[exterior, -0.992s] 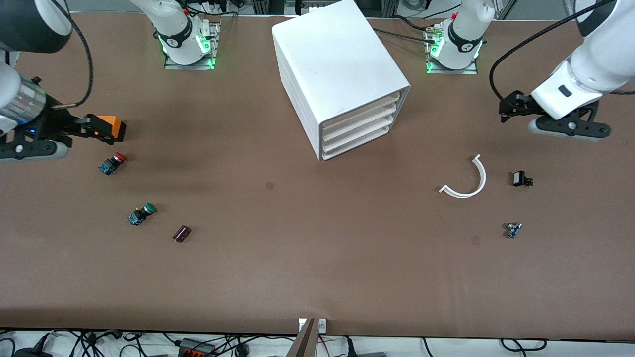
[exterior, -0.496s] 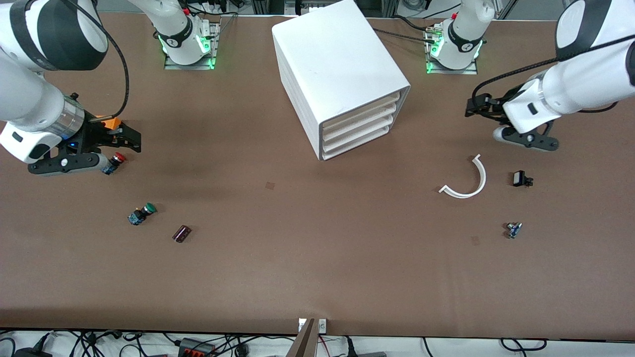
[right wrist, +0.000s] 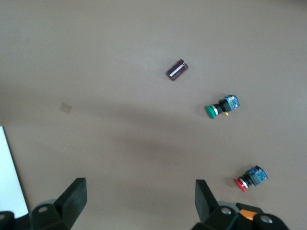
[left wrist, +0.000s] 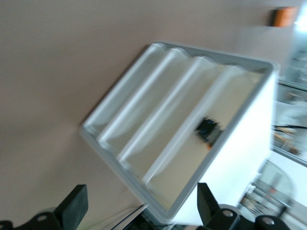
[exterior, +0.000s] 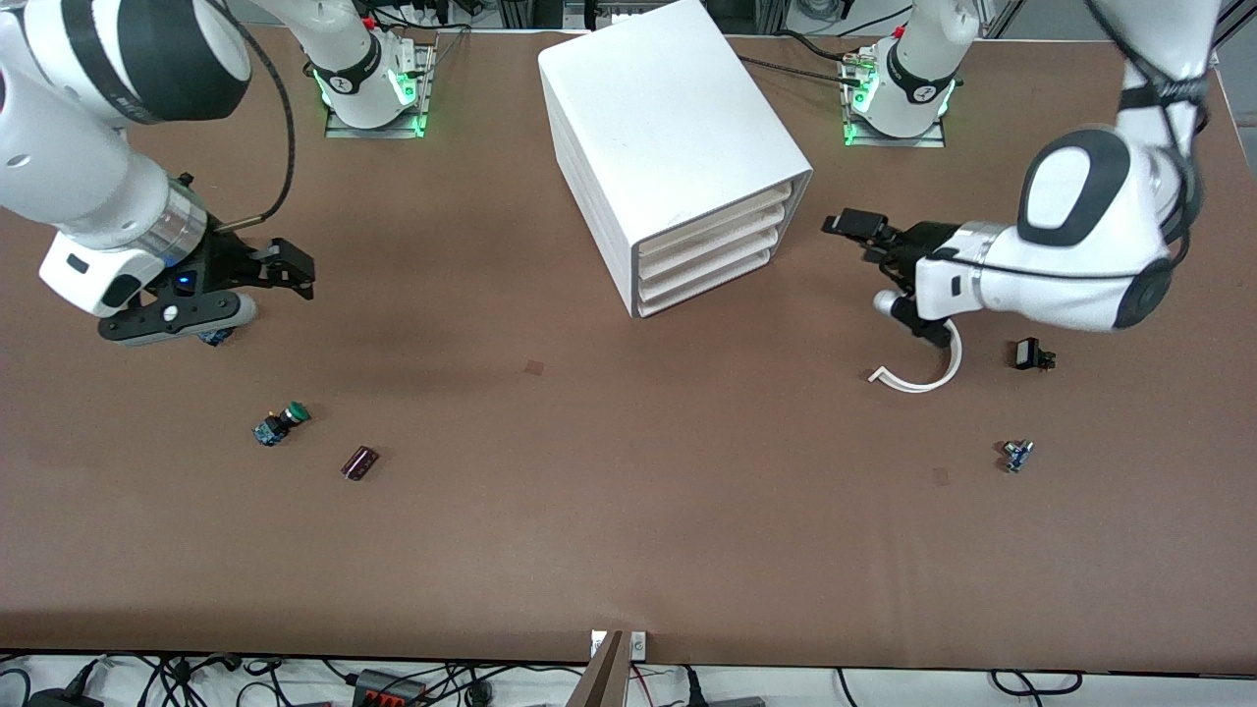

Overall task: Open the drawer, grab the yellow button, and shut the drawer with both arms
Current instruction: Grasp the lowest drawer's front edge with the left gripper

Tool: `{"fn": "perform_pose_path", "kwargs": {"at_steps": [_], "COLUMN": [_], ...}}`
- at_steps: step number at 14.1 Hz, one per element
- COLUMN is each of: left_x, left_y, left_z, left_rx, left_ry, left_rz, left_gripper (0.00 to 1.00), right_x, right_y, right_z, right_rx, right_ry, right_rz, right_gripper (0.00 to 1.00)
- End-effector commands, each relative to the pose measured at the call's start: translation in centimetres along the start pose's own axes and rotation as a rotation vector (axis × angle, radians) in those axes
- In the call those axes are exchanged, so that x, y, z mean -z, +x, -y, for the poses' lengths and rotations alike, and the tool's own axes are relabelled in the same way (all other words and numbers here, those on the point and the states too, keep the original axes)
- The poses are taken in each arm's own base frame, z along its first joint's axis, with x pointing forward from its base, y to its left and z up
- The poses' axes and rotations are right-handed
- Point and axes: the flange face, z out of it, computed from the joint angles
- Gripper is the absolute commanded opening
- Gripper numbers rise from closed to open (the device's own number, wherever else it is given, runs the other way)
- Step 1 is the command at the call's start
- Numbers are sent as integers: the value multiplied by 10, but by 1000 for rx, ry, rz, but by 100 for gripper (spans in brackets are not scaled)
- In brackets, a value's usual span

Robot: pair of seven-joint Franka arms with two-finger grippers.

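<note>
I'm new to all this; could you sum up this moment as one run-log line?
stage: approach | drawer: shut | left gripper: open, empty, in front of cabinet | right gripper: open, empty, above red button

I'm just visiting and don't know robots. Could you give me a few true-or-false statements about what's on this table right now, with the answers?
1. All four drawers of the white cabinet are shut. True.
2. The left gripper is clamped on a drawer front. False: it is open, in the air beside the cabinet, holding nothing.
3. The green-capped button lies nearer the front camera than the red-capped button. True.
4. The right gripper holds the dark cylinder. False: it is open and empty; the cylinder lies on the table.
5. The curved white strip lies toward the left arm's end. True.
</note>
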Motion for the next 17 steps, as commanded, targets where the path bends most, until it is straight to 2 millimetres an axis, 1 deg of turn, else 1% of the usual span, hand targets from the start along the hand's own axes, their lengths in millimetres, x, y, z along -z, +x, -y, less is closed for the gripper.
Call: {"fn": "perform_pose_path", "kwargs": {"at_steps": [1, 2, 3, 5, 6, 7, 8, 9, 10, 11, 14, 17], "left_x": [-13, -23, -32, -51, -61, -74, -89, -102, -111, -123, -148, -166], "left_y": [23, 29, 33, 34, 33, 34, 33, 31, 28, 24, 12, 1], "left_z": [16, 18, 17, 21, 30, 41, 52, 59, 65, 67, 71, 80], "left_rx": [-131, -153, -175, -202, -229, -258, -267, -279, -278, -272, -261, -254], "left_ry": [-177, -228, -260, -325, -361, -403, -448, -492, -519, -539, -568, -586], "left_rz": [-27, -34, -35, -51, -60, -72, -83, -100, -108, -101, -66, -50], "left_gripper": [100, 100, 100, 100, 90, 81, 73, 67, 61, 58, 52, 51], "right_x": [8, 6, 5, -1, -6, -10, -15, -19, -21, -26, -32, -35], "right_y": [23, 28, 31, 36, 39, 41, 43, 46, 48, 50, 54, 56], "right_z": [31, 40, 47, 61, 68, 79, 90, 98, 105, 114, 146, 156], "right_rx": [37, 49, 60, 81, 89, 99, 113, 122, 130, 143, 197, 211], "right_ry": [10, 10, 10, 11, 17, 39, 53, 56, 59, 58, 55, 59], "right_rz": [-31, -34, -35, -40, -41, -45, -44, -56, -68, -75, -93, -87], "right_gripper": [100, 100, 100, 100, 100, 100, 100, 100, 100, 100, 100, 100]}}
